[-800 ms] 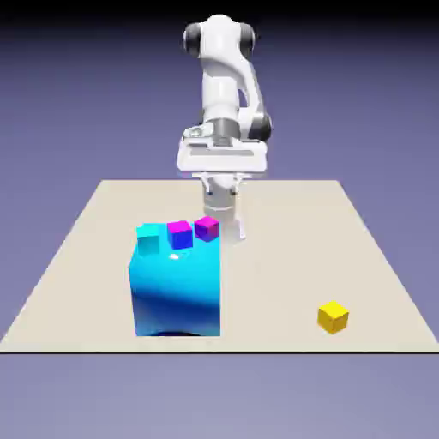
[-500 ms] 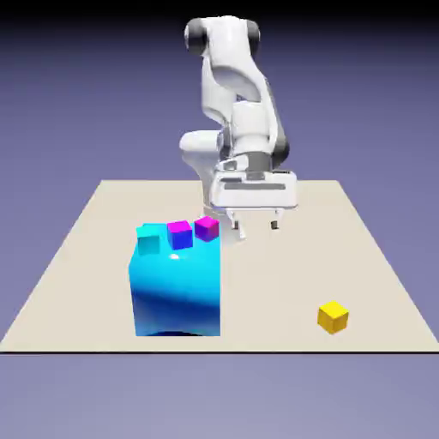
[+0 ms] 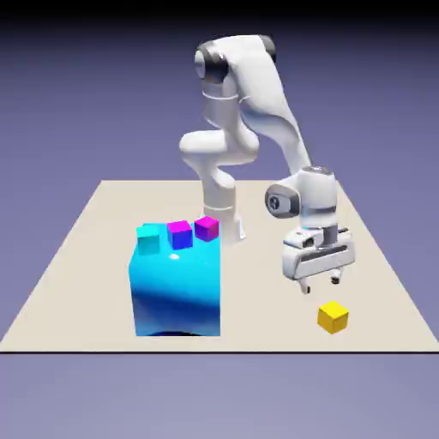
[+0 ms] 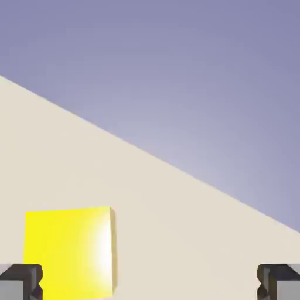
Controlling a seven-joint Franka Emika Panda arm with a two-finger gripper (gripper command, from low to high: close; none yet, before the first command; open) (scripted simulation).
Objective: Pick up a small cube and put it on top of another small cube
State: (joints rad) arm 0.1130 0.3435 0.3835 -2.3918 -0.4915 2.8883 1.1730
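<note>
On the exterior view's left a big blue block (image 3: 176,287) stands on the table (image 3: 77,257), and on its top three small cubes sit in a row: a cyan cube (image 3: 148,241), then the magenta cube with a blue front (image 3: 179,234), then a magenta cube with a purple front (image 3: 207,228). The middle one reads as the place to stack on. Its neighbours sit just beside it on either hand, so a cube set down there has little spare room sideways.

To the right, well apart from the block, the gripper (image 3: 319,284) hangs above the table with its fingers spread wide and nothing between them. The yellow cube (image 3: 333,316) lies on the table just below it and a little toward the exterior view's right, near the table's front edge. In the hand view the yellow cube (image 4: 68,252) sits low and off to the left, close by the left fingertip (image 4: 20,281), while the right fingertip (image 4: 280,281) has only bare table ahead of it.

The step in hand looks like lining up for the pick. To do it well, the gripper should shift until the cube lies midway between the fingers, square its fingers to the cube's flat sides, then come straight down and close. Going down as it stands risks a fingertip landing on the cube's top

Around the yellow cube the table is open on all sides; only the front edge is near
</note>
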